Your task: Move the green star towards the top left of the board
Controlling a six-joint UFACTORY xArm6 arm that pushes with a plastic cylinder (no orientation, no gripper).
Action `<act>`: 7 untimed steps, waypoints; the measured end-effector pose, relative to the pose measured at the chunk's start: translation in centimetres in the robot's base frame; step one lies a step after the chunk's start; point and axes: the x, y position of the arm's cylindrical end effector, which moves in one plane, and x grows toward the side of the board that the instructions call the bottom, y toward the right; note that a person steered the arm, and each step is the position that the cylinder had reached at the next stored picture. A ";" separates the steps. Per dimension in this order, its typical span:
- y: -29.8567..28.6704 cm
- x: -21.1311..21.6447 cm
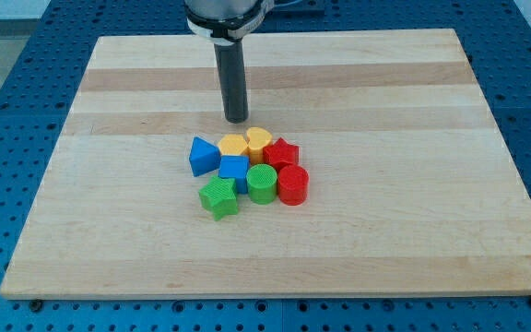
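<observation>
The green star [219, 197] lies at the bottom left of a tight cluster of blocks near the middle of the wooden board [109, 231]. My tip [236, 119] rests on the board just above the cluster, a short way above the yellow blocks and apart from them. The green star is well below the tip, with the blue cube [234, 170] between them. The cluster also holds a blue triangle [203, 155], a yellow hexagon [233, 145], a yellow heart-like block [258, 139], a red star [282, 153], a green cylinder [262, 183] and a red cylinder [293, 184].
The board lies on a blue perforated table [7, 111] that shows on all sides. The arm's rod [232, 74] comes down from the view's top centre.
</observation>
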 end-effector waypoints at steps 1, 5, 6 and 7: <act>-0.5 -1.8; -9.0 -5.5; -9.0 -5.6; -9.0 -5.6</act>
